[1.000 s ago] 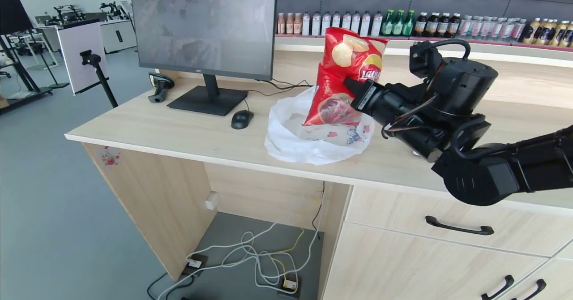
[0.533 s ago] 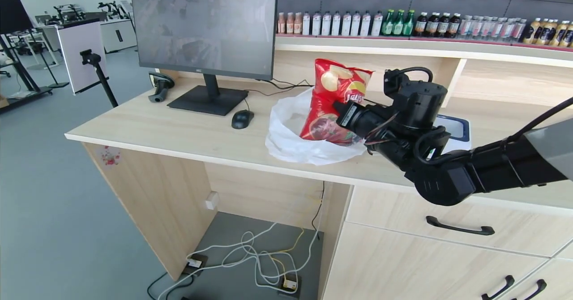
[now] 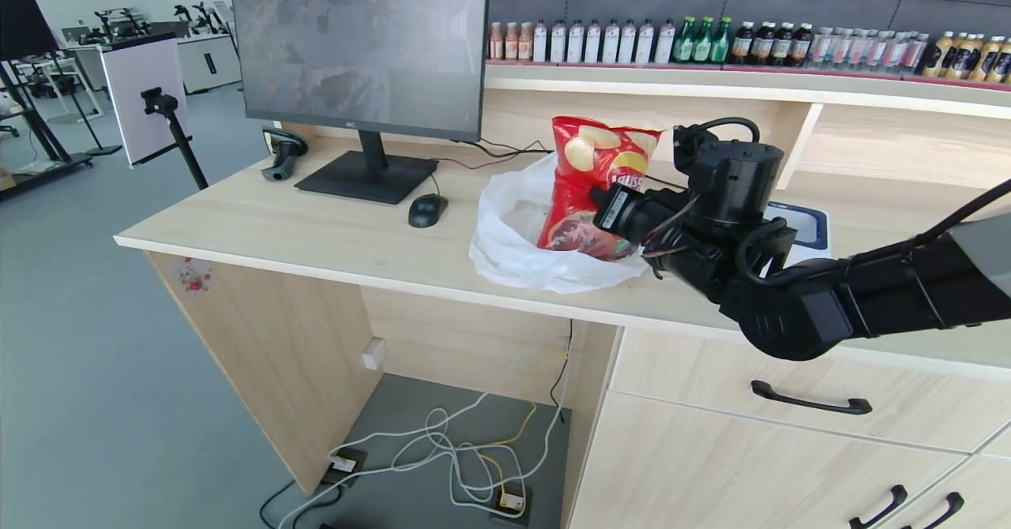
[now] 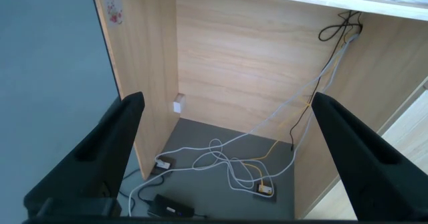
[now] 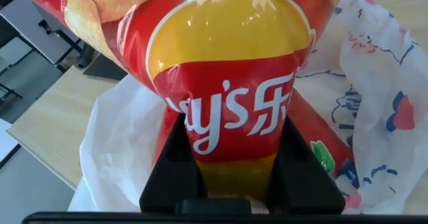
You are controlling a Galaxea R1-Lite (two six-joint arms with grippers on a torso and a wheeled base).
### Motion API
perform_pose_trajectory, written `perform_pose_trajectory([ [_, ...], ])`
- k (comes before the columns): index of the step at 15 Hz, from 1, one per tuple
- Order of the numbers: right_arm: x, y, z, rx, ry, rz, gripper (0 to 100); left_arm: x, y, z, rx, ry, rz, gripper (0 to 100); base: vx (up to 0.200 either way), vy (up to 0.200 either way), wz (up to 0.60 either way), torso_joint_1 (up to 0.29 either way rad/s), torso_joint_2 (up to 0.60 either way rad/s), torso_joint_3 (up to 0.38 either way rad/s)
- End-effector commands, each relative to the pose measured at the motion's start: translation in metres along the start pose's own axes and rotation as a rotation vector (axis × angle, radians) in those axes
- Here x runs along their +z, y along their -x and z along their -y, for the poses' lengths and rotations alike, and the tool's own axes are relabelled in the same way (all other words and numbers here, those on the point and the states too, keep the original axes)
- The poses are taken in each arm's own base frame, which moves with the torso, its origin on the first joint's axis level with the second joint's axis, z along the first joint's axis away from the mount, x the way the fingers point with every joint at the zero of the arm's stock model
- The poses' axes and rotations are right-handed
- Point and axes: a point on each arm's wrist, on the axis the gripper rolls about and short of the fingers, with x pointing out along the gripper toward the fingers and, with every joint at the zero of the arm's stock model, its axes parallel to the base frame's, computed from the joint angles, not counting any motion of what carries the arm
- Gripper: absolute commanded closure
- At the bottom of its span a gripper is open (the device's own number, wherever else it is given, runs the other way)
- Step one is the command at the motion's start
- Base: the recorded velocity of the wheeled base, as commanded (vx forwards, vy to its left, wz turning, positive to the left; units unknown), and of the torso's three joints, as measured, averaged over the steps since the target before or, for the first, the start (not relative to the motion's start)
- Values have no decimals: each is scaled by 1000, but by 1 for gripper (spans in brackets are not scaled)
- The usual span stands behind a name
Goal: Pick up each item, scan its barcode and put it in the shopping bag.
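Grip: right gripper point(image 3: 606, 200) is clamped on the chip bag point(image 3: 594, 167), one black finger point(image 5: 175, 158) on either side of the bag's middle band.
Held item: red and yellow chip bag, upright with its top seam uppermost and slightly tilted.
Item position: the bag's lower end sits inside the open mouth of the shopping bag point(image 3: 505, 249). Whether it touches the bottom cannot be told.
Shopping bag: white thin plastic with small red and blue print, slumped open on the counter point(image 3: 316, 233), near its front edge.
Right arm: comes in from the right side across the counter, its wrist level with the middle of the chip bag.
Left gripper point(image 4: 234, 140): fingers spread wide with nothing between them. It hangs at about counter height and faces the open recess under the counter.
Recess: loose cables point(image 4: 234, 170) lie tangled on the grey floor, with one lead running up the back panel.
Counter, left part: monitor point(image 3: 363, 39) on a black stand, a black mouse point(image 3: 427, 210) just beside the stand, and a handheld scanner point(image 3: 280, 152) at the monitor's far side.
Counter, right part: a flat blue-rimmed pad point(image 3: 807, 225), partly hidden behind the right arm.
Front: drawers point(image 3: 809, 403) with black handles below the right part.
Background: shelf of bottles point(image 3: 711, 39) along the rear wall.
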Motion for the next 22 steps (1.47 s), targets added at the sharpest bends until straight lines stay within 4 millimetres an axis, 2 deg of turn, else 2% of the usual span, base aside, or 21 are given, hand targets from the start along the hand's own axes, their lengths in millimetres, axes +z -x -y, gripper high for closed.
perform_pose_trajectory([
  [1,0,2,-7,19,5,0,100,0,0,0,0,0,1,0,0,0,0,0,0,0],
  [2,-1,3,-8,21,12,-1,100,0,0,0,0,0,1,0,0,0,0,0,0,0],
  [3,0,2,-8,22,13,4,0,0,0,0,0,2,1,0,0,0,0,0,0,0],
  [8,8,7,-17,79,69,103,0,0,0,0,0,2,1,0,0,0,0,0,0,0],
  [11,13,16,-14,98,158,196,0,0,0,0,0,2,1,0,0,0,0,0,0,0],
  [15,6,54,-11,247,297,451,0,0,0,0,0,2,1,0,0,0,0,0,0,0],
  [17,2,82,-2,345,416,380,0,0,0,0,0,3,2,0,0,0,0,0,0,0],
  [19,9,91,-4,384,459,397,0,0,0,0,0,3,2,0,0,0,0,0,0,0],
  [22,15,92,-3,382,459,416,0,0,0,0,0,2,2,0,0,0,-600,4,-1,2],
])
